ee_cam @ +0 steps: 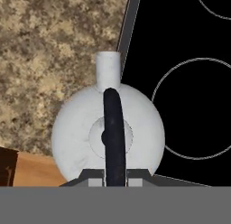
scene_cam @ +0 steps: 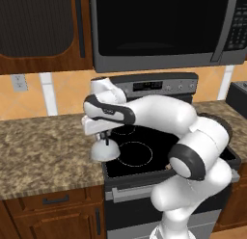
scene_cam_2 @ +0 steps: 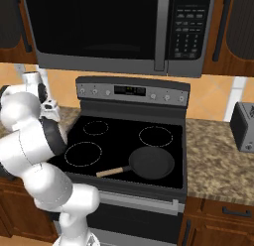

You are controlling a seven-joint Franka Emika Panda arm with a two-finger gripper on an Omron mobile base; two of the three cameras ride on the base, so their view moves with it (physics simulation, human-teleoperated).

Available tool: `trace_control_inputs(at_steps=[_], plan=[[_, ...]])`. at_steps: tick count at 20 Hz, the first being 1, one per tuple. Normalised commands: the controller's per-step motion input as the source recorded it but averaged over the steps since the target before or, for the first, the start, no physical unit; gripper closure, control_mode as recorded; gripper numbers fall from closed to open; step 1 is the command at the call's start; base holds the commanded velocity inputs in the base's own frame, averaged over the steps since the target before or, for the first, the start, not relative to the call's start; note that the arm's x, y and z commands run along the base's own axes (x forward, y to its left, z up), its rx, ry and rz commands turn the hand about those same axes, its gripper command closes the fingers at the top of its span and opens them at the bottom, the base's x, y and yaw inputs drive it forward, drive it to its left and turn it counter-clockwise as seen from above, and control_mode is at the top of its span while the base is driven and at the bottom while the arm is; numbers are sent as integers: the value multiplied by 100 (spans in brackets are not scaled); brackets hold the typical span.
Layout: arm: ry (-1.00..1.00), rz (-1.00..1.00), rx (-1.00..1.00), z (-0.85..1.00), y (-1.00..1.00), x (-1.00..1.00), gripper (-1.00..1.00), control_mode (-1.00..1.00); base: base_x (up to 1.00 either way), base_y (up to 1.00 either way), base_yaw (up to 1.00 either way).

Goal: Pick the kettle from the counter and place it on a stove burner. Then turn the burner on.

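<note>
We see the counter [scene_cam: 43,151] on the left, the stove burner [scene_cam: 135,153] just right of the kettle [scene_cam: 104,150]. Our gripper [scene_cam: 102,135] is closed on its black handle [ee_cam: 114,137], kettle hanging over the stove's edge.

- Kettle [scene_cam: 104,150]: squat pale-grey dome, black arched handle, upright, straddling the stove's left edge.
- Counter [scene_cam: 43,156]: speckled brown granite.
- Stove burner [scene_cam: 135,153]: white-ringed circle, just beside the kettle.
</note>
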Motion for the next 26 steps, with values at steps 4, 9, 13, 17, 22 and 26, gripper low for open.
trace_control_inputs(at_steps=[4,9,13,17,22,26], plan=[[0,-20,0,14,-85,0,100,-100,0,0,0],[0,-15,0,15,-67,2,100,-100,0,0,0],[0,-13,0,0,-61,4,100,-100,0,0,0],[0,-4,0,0,-36,21,100,-100,0,0,0],[0,0,0,-9,-37,48,100,-100,0,0,0],[0,0,0,-34,-11,25,100,-100,0,0,0]])
